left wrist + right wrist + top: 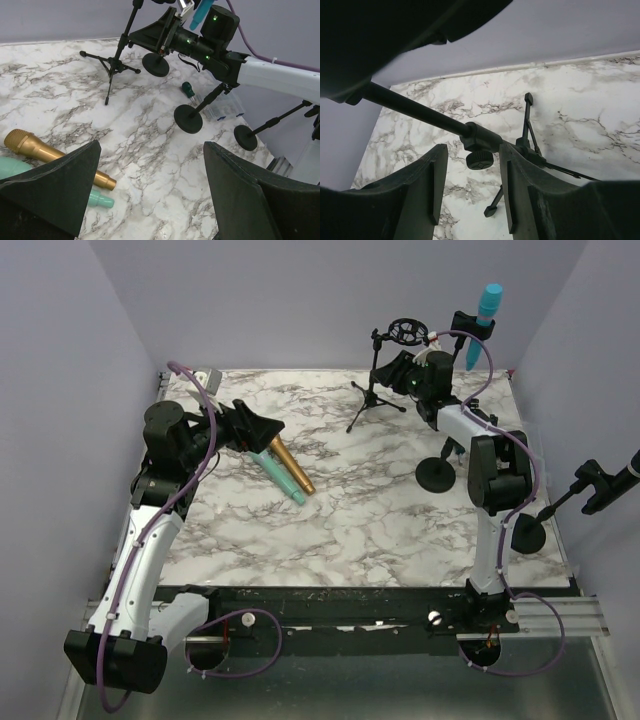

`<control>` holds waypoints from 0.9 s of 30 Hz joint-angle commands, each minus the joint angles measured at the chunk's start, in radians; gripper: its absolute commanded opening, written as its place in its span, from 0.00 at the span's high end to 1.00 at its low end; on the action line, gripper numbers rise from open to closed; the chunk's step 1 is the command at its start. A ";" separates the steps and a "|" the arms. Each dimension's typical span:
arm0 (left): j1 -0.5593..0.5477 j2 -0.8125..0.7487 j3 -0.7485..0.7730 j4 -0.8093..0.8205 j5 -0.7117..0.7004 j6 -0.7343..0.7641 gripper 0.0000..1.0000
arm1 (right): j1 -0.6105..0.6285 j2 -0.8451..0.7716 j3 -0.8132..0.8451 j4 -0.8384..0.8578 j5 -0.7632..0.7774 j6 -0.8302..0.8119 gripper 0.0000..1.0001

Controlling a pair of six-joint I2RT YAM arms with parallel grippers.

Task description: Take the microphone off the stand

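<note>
Target microphone [488, 302] is the teal one, sitting upright in the clip at the top of the stand [467, 340], far right corner, just behind my right wrist. The clip grips its middle and the head is free, so I reckon it lifts out upward. My right claw [470, 182] isn't on it. It's about half open, fingers either side of the tripod [375, 400] pole near the knob [479, 160], and I see no clamp on anything. The tripod only carries an empty ring mount, so my guess is I'm either off target or lining up to steady the tripod. Right arm is stretched to the far edge, forearm up, wrist turned left at the tripod. My left claw [150, 187] is wide open and empty, high over the left of the surface [350, 510] and pointing right, with two loose mics [290, 472], gold and teal, lying below it. Left arm is folded at the elbow and well apart from the stand, so it looks parked to me. Next move needs the right wrist at the tripod.
</note>
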State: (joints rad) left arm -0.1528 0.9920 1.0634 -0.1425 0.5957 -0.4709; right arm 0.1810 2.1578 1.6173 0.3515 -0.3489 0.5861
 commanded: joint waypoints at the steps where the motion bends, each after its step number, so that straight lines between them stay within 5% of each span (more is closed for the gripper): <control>1: -0.005 0.005 -0.011 0.027 0.029 0.010 0.13 | 0.003 0.045 -0.002 -0.018 0.001 -0.019 0.49; 27: -0.005 0.013 -0.015 0.034 0.036 0.000 0.14 | 0.026 -0.035 -0.198 0.253 0.089 -0.089 0.42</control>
State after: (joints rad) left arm -0.1528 1.0000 1.0557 -0.1360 0.6033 -0.4717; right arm 0.2047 2.1639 1.4441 0.5014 -0.3016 0.5026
